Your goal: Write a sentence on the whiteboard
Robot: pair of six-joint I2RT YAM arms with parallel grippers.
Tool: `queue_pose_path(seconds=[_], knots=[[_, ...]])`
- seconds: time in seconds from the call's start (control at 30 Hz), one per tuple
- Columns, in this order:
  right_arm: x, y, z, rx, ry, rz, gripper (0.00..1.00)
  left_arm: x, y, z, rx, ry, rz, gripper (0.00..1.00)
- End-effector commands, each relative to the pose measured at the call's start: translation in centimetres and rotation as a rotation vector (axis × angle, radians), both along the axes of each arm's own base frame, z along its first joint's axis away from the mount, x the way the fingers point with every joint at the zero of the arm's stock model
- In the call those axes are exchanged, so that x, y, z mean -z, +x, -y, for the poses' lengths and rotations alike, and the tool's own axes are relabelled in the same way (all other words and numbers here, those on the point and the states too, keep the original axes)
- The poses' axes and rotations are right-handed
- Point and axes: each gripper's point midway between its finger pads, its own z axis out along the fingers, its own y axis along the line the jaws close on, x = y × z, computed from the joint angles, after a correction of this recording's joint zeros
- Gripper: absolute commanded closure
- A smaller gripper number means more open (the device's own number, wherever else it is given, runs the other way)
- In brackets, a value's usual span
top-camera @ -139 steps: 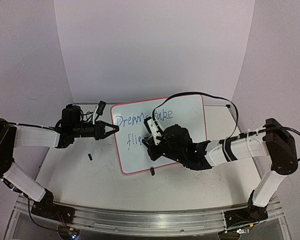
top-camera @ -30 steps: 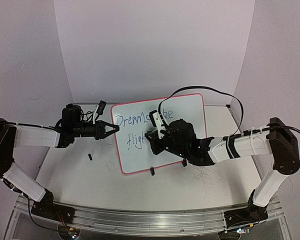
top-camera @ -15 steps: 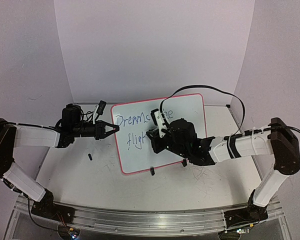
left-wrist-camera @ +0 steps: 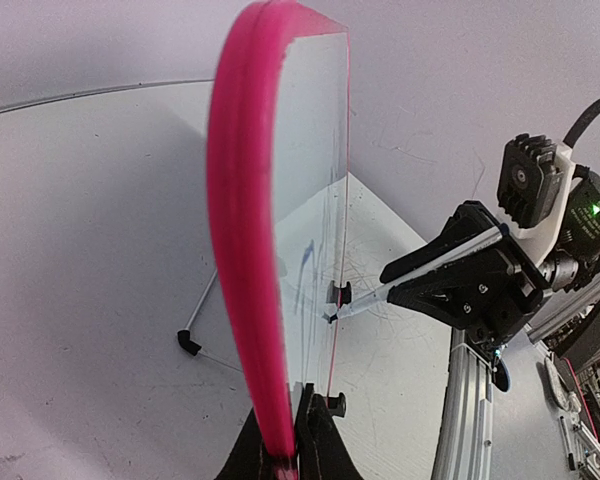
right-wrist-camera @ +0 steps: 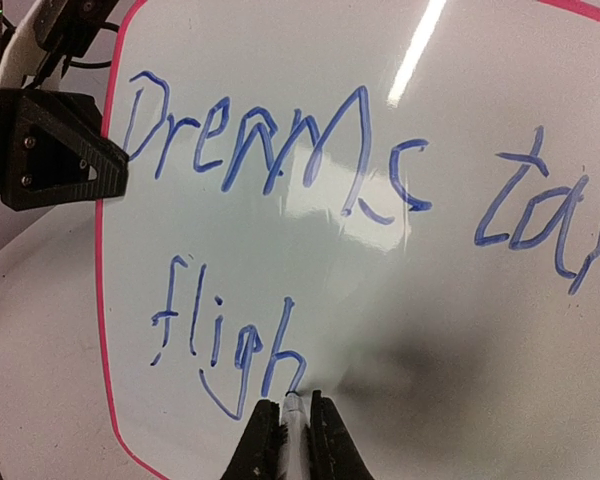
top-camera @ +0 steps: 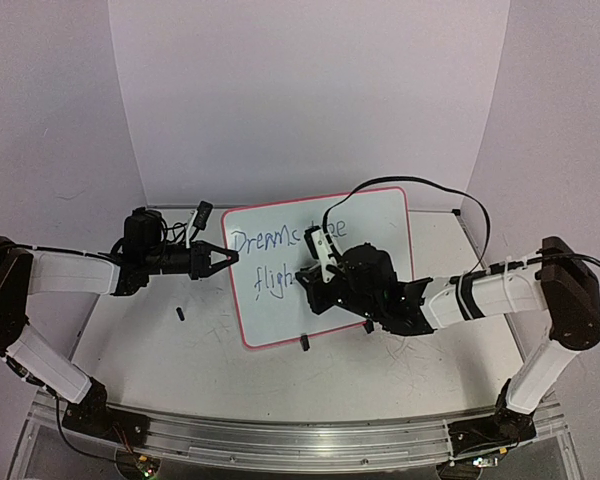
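The whiteboard (top-camera: 365,225), white with a pink-red rim, stands propped up in the middle of the table. Blue writing on it reads "Dreams ta.." and, below, "fligh" (right-wrist-camera: 225,340). My left gripper (top-camera: 226,258) is shut on the board's left rim (left-wrist-camera: 245,300), seen edge-on in the left wrist view. My right gripper (top-camera: 310,275) is shut on a white marker (right-wrist-camera: 294,425), its tip touching the board at the foot of the "h". The marker also shows in the left wrist view (left-wrist-camera: 365,301). The right arm hides part of the writing from above.
A small black clip foot (top-camera: 305,343) sits at the board's near edge. A small dark piece (top-camera: 181,314) lies on the table left of the board. A black cable (top-camera: 450,195) arcs over the board's right side. Purple walls stand behind.
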Motion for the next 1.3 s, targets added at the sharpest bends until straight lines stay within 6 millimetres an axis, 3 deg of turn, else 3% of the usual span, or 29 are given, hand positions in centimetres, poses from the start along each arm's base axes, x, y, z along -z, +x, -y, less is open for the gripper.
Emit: queue_pose_path(seconds=[0.0,0.07,0.23,0.3,0.6,1.0,1.27], knots=[[0.7,0.4,1.6,0.047,-0.041,-0.009,1.00,0.3,1.6,0.1,-0.054,0.060,0.065,1.00],[-0.4,0.6,2.1,0.063,-0.034,0.014,1.00,0.3,1.6,0.1,-0.054,0.060,0.064,1.00],[-6.2,-0.6,2.2,0.003,0.090,0.089,1.00,0.2,1.5,0.0,-0.054,0.059,0.065,1.00],[-7.3,-0.9,2.0,-0.023,0.123,0.109,1.00,0.2,1.5,0.0,-0.055,0.060,0.066,1.00],[-6.1,1.3,-0.2,-0.014,0.100,0.105,1.00,0.3,1.5,0.0,-0.057,0.063,0.065,1.00],[-6.4,2.5,0.6,0.049,0.098,0.123,1.00,0.2,1.5,0.1,-0.051,0.062,0.069,1.00],[-5.5,3.0,0.6,0.061,0.084,0.115,1.00,0.3,1.4,0.0,-0.054,0.064,0.068,1.00]])
